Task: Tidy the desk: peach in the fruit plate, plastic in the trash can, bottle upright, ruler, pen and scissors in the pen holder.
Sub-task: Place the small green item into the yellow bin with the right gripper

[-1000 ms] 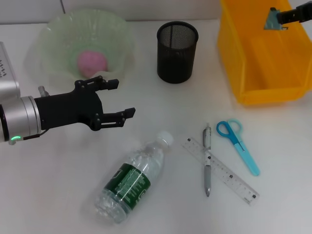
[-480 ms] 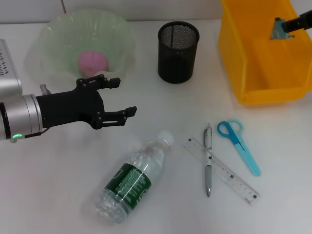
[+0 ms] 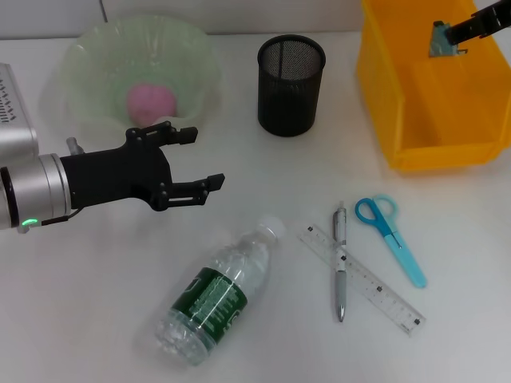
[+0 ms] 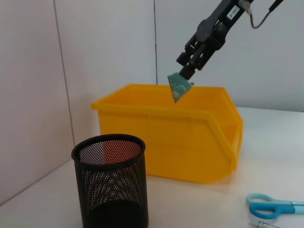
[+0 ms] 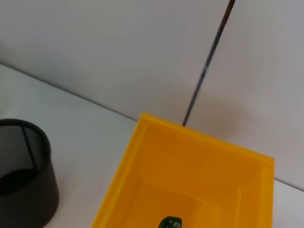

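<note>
My right gripper is shut on a small teal piece of plastic and holds it above the yellow trash can; the left wrist view shows the plastic hanging over the bin's back rim. My left gripper is open and empty, between the fruit plate and the bottle. The pink peach lies in the plate. The bottle lies on its side. Ruler, pen and blue scissors lie on the desk. The black mesh pen holder stands upright.
The trash can fills the right wrist view, with the pen holder beside it. The ruler and pen cross each other. A wall stands right behind the desk.
The right gripper with the plastic drifted a little right and down, then back left and up over the trash can. The left arm has barely moved.
</note>
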Controlling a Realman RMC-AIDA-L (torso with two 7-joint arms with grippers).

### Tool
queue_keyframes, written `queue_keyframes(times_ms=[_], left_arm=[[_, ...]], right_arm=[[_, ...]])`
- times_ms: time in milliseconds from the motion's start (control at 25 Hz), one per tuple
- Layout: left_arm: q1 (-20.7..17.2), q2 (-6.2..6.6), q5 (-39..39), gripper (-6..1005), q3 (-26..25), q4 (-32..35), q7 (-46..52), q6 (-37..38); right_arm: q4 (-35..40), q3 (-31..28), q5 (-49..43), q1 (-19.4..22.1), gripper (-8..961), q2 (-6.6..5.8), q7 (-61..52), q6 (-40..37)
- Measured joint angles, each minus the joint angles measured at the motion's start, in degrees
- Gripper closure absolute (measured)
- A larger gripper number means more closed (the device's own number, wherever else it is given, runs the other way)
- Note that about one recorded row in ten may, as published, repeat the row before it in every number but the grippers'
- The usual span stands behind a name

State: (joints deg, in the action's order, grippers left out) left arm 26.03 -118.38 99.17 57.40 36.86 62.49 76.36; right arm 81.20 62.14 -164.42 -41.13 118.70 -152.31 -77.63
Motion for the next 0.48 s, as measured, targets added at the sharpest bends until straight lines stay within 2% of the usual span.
queue_keyframes(times_ms=[160,240,360,480], left_arm=[[-0.1,0.00,0.0,163,0.0,-0.3,0.0,0.0],[-0.1,0.01,0.0,164,0.0,-0.4,0.0,0.1],[-0.1,-0.01,0.0,165,0.0,-0.4,0.0,0.0],[-0.2,-0.01,0.0,165,0.0,-0.3,0.0,0.2]], right_arm=[[1.6,-1.6,-1.8,-1.4,169,0.25,0.4,-2.0],[0.6,-1.5,-1.1,-0.3,169,0.36,0.4,0.2],[-0.2,-1.8,-1.0,-1.3,170,0.18,0.4,-0.6],[2.3,-1.3,-0.7,-0.4,171,0.62,0.4,-0.2]])
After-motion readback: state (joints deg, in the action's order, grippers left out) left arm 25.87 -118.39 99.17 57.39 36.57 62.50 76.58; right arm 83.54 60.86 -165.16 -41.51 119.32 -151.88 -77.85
